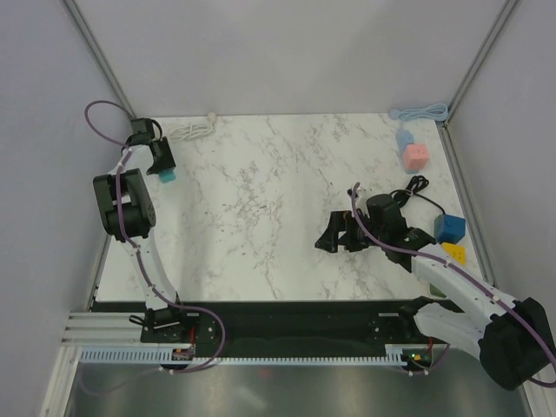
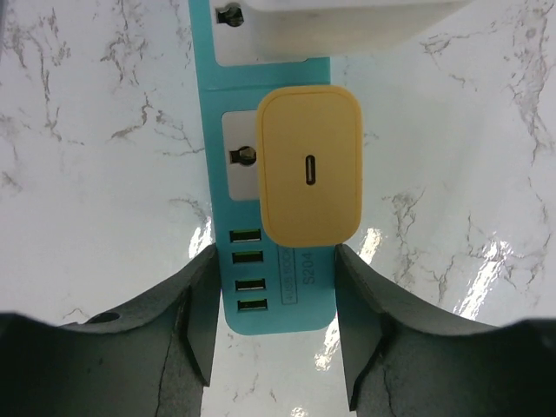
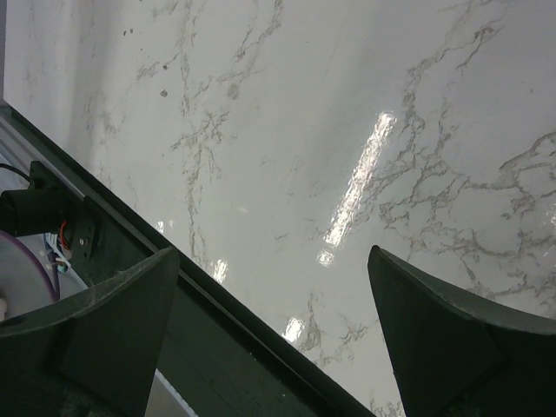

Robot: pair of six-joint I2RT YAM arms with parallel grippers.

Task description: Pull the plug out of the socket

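Yellow plug (image 2: 310, 165), rigid, likely light but firmly seated in teal socket strip (image 2: 208, 130) at worktop (image 2: 87, 174) far-left, best pinched across its sides; left hand (image 2: 274, 261) half-closed astride strip's end, grip uncertain; right hand (image 3: 271, 261) wide open, empty.

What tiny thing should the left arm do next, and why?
Probably squeeze the left gripper onto the blue power strip to hold it steady. Its fingers sit on either side of the strip's end, just short of the yellow plug that has to come out.
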